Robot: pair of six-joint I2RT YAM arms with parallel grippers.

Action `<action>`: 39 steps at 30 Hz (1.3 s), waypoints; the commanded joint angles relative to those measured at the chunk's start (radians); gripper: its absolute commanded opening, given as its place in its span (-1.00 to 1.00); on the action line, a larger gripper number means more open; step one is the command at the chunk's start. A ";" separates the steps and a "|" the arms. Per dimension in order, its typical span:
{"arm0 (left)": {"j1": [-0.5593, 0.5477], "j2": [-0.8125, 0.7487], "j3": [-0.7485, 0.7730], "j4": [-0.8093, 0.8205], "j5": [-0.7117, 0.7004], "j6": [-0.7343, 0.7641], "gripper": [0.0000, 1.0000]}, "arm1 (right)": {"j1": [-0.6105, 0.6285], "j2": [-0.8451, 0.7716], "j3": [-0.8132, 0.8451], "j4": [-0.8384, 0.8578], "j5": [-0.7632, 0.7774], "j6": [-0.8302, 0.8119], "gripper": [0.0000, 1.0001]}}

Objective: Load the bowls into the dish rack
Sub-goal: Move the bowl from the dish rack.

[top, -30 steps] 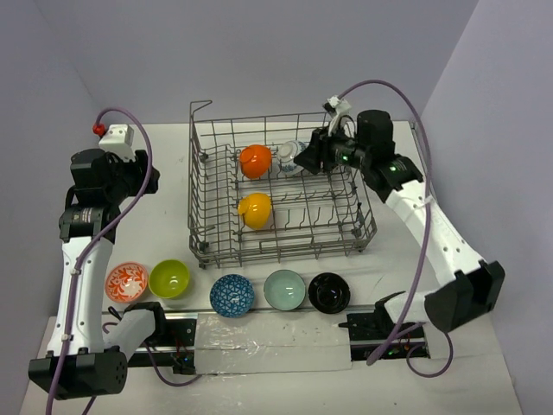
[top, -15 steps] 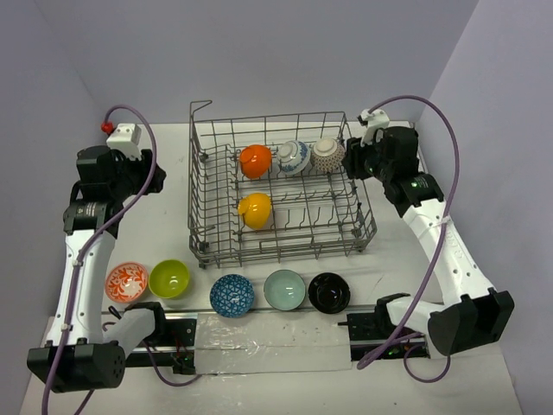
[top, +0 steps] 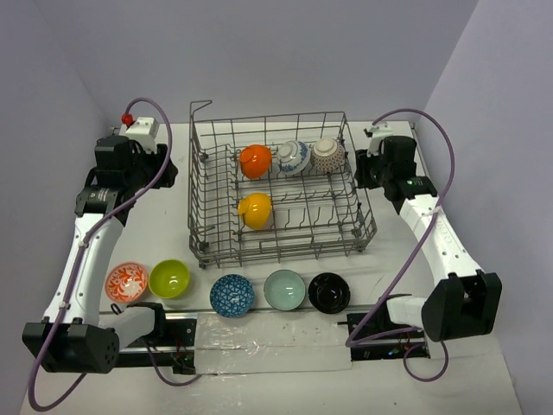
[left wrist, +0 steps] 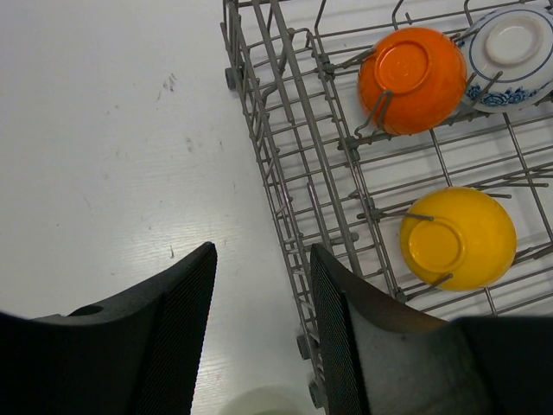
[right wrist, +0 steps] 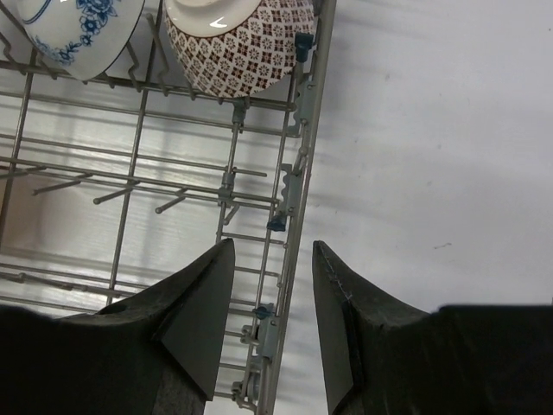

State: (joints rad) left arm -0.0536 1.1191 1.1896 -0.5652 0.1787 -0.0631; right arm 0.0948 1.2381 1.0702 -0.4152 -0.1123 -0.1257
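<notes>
The grey wire dish rack (top: 197, 201) holds an orange bowl (top: 256, 161), a blue-and-white bowl (top: 294, 157) and a red-patterned bowl (top: 327, 155) in its back row. A yellow bowl (top: 256, 210) sits in front of the orange one. Along the near edge lie red-and-white (top: 126, 282), lime green (top: 169, 278), blue-patterned (top: 232, 295), pale teal (top: 284, 289) and black (top: 329, 292) bowls. My left gripper (left wrist: 263, 259) hangs open and empty over the table beside the rack's left wall (left wrist: 285, 173). My right gripper (right wrist: 273, 251) is open and empty above the rack's right rim (right wrist: 298, 173).
Purple cables loop over both arms. Grey walls close in at the back and on both sides. A clear taped strip (top: 272, 341) lies between the arm bases at the near edge.
My right gripper has drawn back out of the rack to its right rim, leaving the red-patterned bowl in the back row. My left arm has swung back and rightwards toward the rack.
</notes>
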 commanded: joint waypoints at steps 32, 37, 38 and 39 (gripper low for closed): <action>-0.124 0.080 0.048 -0.024 -0.064 0.052 0.00 | -0.049 0.130 -0.003 0.010 -0.021 -0.029 -0.34; -0.137 0.097 0.050 -0.025 -0.068 0.052 0.01 | -0.053 0.132 -0.004 0.007 -0.024 -0.032 -0.54; -0.138 0.100 0.051 -0.025 -0.067 0.052 0.01 | -0.053 0.132 -0.006 0.009 -0.021 -0.034 -0.65; -0.140 0.102 0.053 -0.025 -0.067 0.052 0.01 | -0.053 0.135 -0.006 0.009 -0.018 -0.034 -0.70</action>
State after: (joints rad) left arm -0.1860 1.2091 1.2163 -0.5896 0.1249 -0.0193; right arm 0.0509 1.3655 1.0702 -0.4129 -0.1318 -0.1497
